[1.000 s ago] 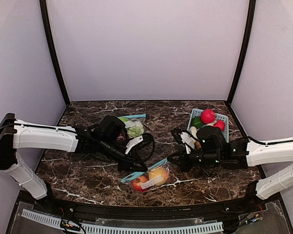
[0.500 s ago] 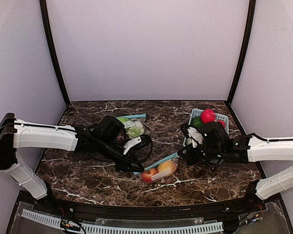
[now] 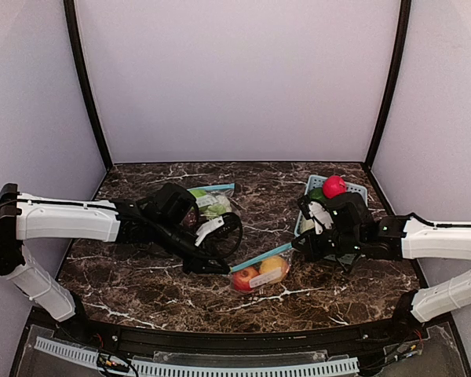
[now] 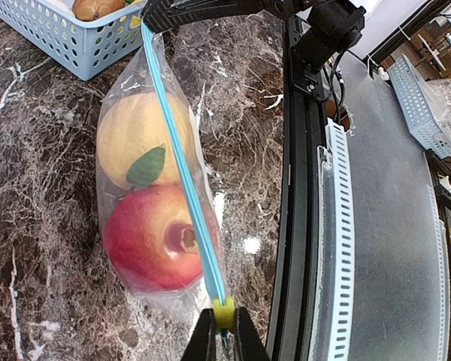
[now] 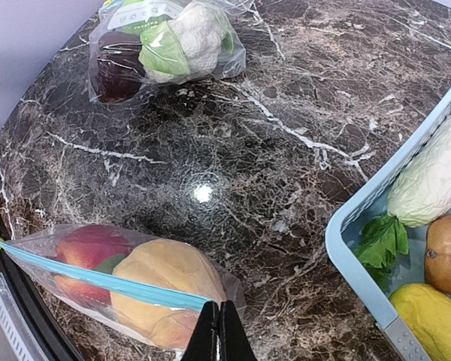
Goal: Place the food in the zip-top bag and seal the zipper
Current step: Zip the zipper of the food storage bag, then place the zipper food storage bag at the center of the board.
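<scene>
— Why are both grippers on that one bag [image 3: 257, 274]?
— To hold its blue zipper strip [image 4: 182, 180] taut, I'd guess. The left gripper [image 4: 224, 335] is pinched tight at the yellow slider [image 4: 224, 311], and the right gripper [image 5: 219, 331] is clamped on the far corner.
— And the food?
— A red apple [image 4: 152, 241] and a yellowish fruit [image 4: 139, 131], both glossy (plastic, surely), are inside the bag, low over the table [image 3: 125, 271] near the basket [image 3: 360, 191].

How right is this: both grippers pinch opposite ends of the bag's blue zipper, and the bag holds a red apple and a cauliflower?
Beside the red apple lies a yellow-orange fruit, not a cauliflower, as the left wrist view shows. The left gripper and right gripper do pinch the zipper ends.
</scene>
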You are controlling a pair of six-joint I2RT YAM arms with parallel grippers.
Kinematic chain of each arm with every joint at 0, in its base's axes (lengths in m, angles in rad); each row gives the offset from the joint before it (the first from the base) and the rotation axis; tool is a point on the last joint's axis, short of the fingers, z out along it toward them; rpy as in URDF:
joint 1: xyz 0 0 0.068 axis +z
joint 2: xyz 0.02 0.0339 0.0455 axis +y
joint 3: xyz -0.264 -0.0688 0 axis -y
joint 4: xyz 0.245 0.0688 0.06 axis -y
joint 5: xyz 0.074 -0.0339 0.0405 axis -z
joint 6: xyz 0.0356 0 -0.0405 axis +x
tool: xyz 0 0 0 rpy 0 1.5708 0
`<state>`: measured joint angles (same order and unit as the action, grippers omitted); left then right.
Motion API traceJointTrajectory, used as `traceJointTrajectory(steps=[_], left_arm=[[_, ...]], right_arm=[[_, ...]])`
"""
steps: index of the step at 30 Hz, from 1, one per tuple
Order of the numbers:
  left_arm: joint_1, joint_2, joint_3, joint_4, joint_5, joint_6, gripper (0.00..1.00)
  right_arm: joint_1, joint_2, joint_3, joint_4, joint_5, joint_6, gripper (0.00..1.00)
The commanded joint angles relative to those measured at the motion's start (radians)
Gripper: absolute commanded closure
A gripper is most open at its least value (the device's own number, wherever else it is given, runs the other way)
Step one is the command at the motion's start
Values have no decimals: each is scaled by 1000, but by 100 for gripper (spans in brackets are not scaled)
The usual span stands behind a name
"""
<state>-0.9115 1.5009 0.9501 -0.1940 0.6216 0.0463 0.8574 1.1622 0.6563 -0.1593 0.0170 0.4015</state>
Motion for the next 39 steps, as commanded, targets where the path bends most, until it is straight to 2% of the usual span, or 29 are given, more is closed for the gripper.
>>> traceJointTrajectory(steps=[1, 6, 10, 13, 18, 23, 24, 26, 27, 28, 29, 30, 31, 33, 37, 39], left_arm=[[3, -47, -22, -113, 16, 9, 99], [4, -50, -24, -104, -4, -2, 99], [3, -60, -42, -26, -38, -76, 99], [8, -69, -63, 50, -104, -159, 99], [70, -55, -93, 148, -181, -267, 99], [145, -28, -112, 226, -225, -311, 99], [151, -22, -110, 234, -231, -316, 99], [159, -8, -104, 252, -251, -317, 90], [161, -6, -100, 265, -266, -318, 81], [161, -6, -100, 272, -273, -322, 75], [162, -9, -99, 285, -286, -325, 62], [163, -13, -99, 288, -303, -326, 55], [166, -22, -98, 292, -311, -329, 44], [175, -42, -97, 294, -333, -331, 33], [207, -94, -105, 279, -378, -336, 21], [231, -122, -113, 268, -398, -336, 17]], right_arm=[[-32, -13, 4, -37, 82, 11, 100], [-32, -8, 9, -29, 55, -1, 100], [-32, 13, 25, 17, -114, -52, 100], [-29, 57, 64, 11, -182, -65, 100], [-27, 157, 130, 9, -163, -59, 100], [-29, 258, 200, 19, -103, -29, 99], [-28, 276, 213, 23, -99, -27, 95], [-29, 304, 238, 31, -94, -25, 80], [-29, 312, 248, 33, -94, -26, 68], [-29, 316, 257, 35, -94, -26, 57], [-29, 315, 262, 38, -97, -27, 50], [-29, 312, 267, 38, -97, -28, 44], [-30, 306, 271, 38, -93, -30, 37], [-33, 292, 273, 35, -84, -33, 24], [-56, 268, 274, 19, -79, -42, 3], [-77, 256, 269, 11, -87, -43, 2]])
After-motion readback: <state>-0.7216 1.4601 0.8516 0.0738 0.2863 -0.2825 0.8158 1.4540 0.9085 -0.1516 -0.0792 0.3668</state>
